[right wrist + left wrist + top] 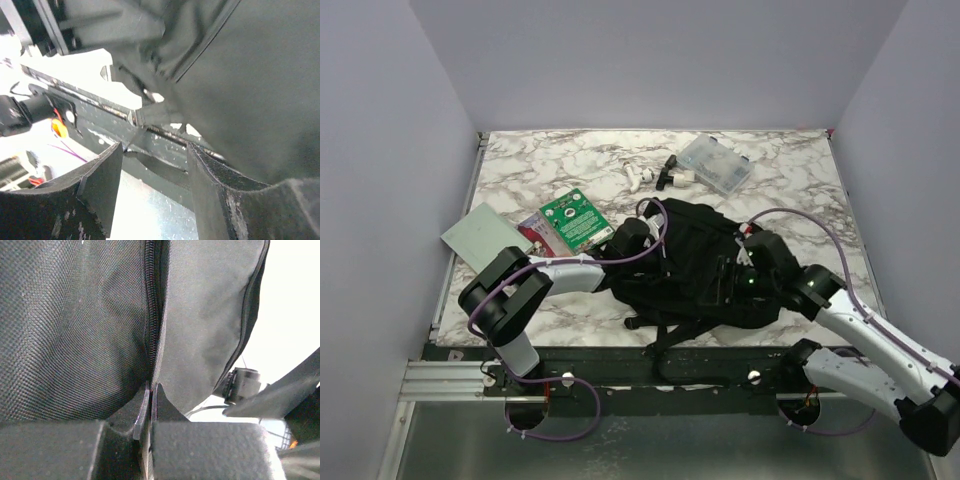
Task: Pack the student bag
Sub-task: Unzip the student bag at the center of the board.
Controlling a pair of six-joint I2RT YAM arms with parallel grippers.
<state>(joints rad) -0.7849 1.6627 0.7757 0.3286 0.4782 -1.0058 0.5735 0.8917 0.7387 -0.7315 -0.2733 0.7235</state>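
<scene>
Several things lie outside the student bag (705,265), which is slumped mid-table (550,150) near the front edge: a green-covered book (572,218) and a pale flat pad (480,233) to its left, and a clear compartment box (715,163) at the back. Packing looks barely begun. The left gripper (150,390) has its fingers together at the zip seam, seemingly pinching the fabric. The right gripper (155,150) stands apart and empty by the bag's right side. Opening the bag and loading it are both left.
</scene>
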